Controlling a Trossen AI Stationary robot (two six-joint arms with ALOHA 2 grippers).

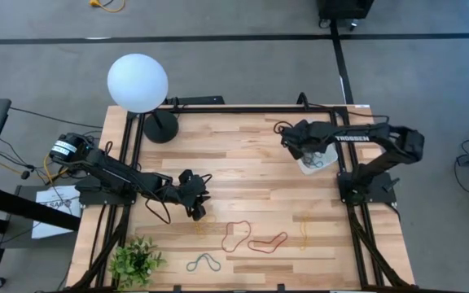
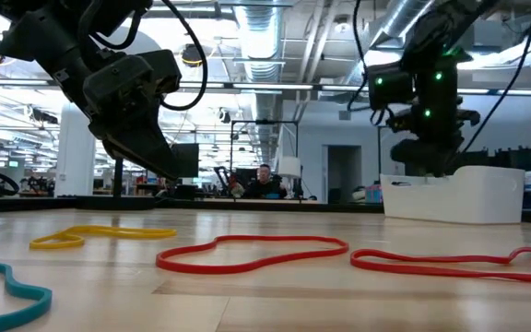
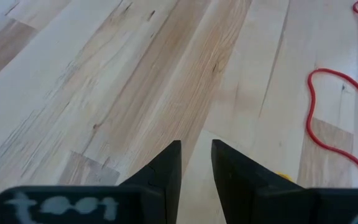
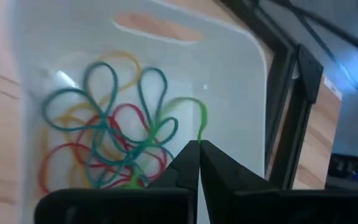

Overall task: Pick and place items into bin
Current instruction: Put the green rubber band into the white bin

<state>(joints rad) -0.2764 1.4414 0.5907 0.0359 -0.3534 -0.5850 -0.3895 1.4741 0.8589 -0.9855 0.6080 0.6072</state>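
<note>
The white bin at the right rear of the surface holds a tangle of teal, red and yellow rubber bands. Above it, the right gripper pinches a green band. The left gripper, fingers slightly parted and empty, hangs near the loose bands.

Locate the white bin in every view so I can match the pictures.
High view: small white rectangular plastic bin, right of centre, under the right gripper.
Low view: at right, on the table's far side.
Left wrist view: not in it.
Right wrist view: fills the picture, holding coloured rubber-band loops.
Shared landmark: the right gripper above the bin, pinching a green loop.
</note>
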